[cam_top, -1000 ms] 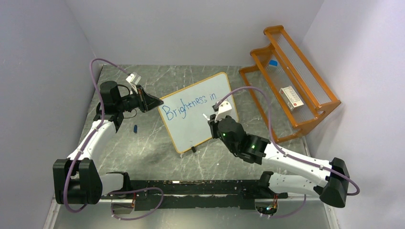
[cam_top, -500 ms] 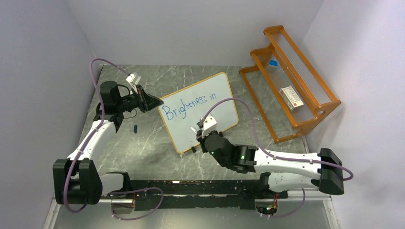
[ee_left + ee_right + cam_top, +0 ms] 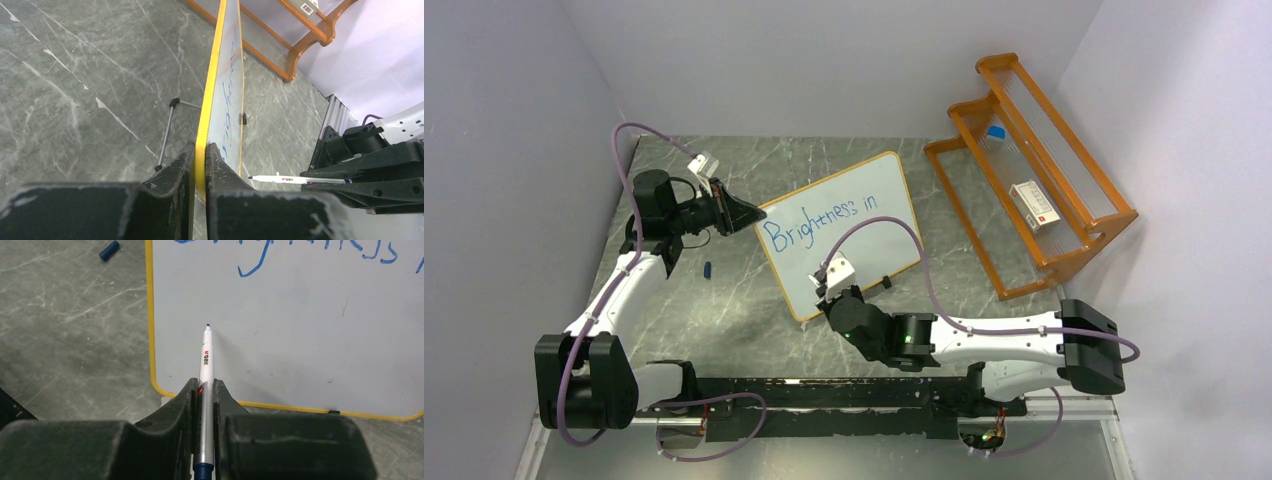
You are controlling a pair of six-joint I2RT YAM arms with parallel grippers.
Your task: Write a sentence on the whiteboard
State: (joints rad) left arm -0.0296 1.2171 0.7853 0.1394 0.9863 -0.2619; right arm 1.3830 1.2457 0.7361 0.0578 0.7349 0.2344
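Grey marble tabletop (image 3: 744,310); whiteboard (image 3: 874,250) propped near ctr, blue "Brightness in" lettering (image 3: 819,218) along its top. L gripper (image 3: 200,150) pinched shut on board's 9 o'clock frame edge. R gripper (image 3: 203,387) at board's 7 o'clock corner, clamped on marker (image 3: 205,352), tip twd 12 over blank area below lettering; contact unclear. Blue cap (image 3: 708,269) on table, 9 o'clock of board.

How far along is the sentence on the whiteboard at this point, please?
Done: blue lettering "Brightness in" fills the top line of the whiteboard. In hand: the left end effector clamps the board's edge; the right end effector holds a marker, tip aimed at the blank lower-left area. Left: everything below that line is bare, so the rest is unwritten.
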